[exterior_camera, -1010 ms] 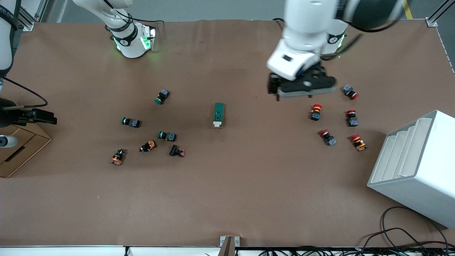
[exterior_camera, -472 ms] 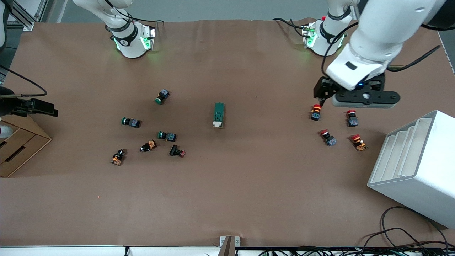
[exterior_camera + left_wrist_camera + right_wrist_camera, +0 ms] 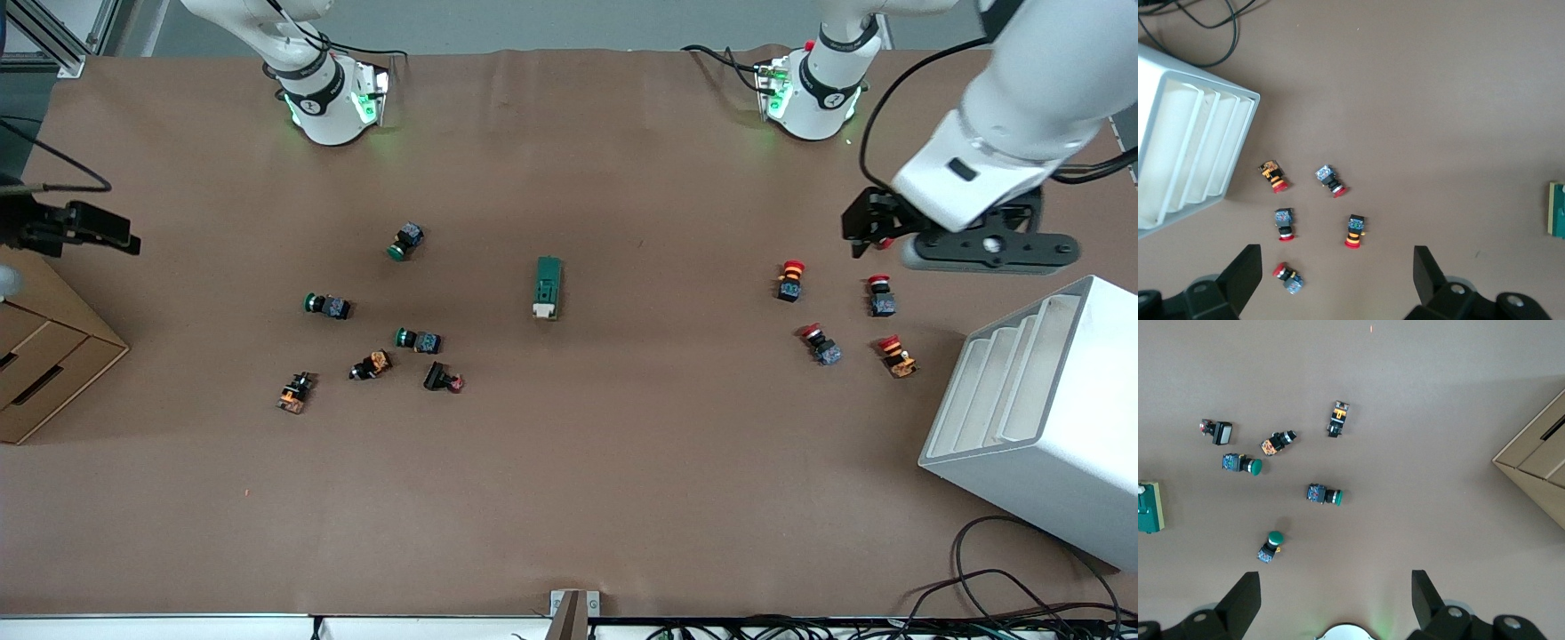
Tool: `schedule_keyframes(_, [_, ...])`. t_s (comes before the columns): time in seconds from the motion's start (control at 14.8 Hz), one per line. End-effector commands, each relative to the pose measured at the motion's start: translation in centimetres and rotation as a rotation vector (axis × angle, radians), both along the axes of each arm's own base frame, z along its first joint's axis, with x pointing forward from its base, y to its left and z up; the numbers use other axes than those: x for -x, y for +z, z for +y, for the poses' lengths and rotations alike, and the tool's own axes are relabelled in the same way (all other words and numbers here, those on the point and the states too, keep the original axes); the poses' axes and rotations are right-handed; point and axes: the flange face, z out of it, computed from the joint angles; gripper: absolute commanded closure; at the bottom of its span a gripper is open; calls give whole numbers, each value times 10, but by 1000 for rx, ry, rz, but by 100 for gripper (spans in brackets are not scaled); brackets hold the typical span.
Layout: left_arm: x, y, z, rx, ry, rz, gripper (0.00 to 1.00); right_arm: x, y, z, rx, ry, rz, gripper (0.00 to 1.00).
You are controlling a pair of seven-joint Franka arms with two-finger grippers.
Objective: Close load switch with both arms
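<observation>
Currently, the load switch [image 3: 548,286] lies flat near the middle of the table [image 3: 622,462], its white lever end toward the front camera, untouched and well apart from both hands. The left hand [image 3: 982,247] hangs in the air toward the left arm's end of the table, over bare surface just beside the red-capped push-buttons [image 3: 789,279] and near the white slotted rack [image 3: 1040,418]; the left wrist view shows its fingers [image 3: 1245,277] spread wide, holding nothing, with five red-capped units scattered below and the edge of the switch just in view. The right hand [image 3: 80,233] hangs at the right arm's end of the table, beside the cardboard box [image 3: 44,356]; the right wrist view shows its fingers [image 3: 1245,600] likewise spread wide and empty, above a cluster of green-capped push-buttons [image 3: 324,305] and other small components. That cluster lies between the load switch and the cardboard box. Loose black cables [image 3: 1005,587] lie at the table edge nearest the front camera, close to the rack.
</observation>
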Motion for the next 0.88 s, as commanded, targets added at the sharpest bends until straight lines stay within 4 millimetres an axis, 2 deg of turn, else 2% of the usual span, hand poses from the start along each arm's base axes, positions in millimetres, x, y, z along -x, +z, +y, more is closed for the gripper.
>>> schedule_keyframes(0.0, [22,28,49,27,-78,9,0,34,10,1,8,17,-11,0])
schedule_keyframes(0.07, [29,32,65,51,-78,20,0,41,12,1,7,16,-15,0])
schedule_keyframes(0.2, [46,35,74,56,-63,70,0,50,21,0,7,16,-35,0])
schedule_keyframes(0.4, [62,33,81,63,-37,84,0,61,33,0,8,13,-60,0])
schedule_keyframes(0.61, [71,29,86,108,-11,88,0,65,28,7,8,25,-68,0])
schedule_keyframes(0.81, [77,27,85,101,-12,76,0,65,27,5,6,22,-81,0])
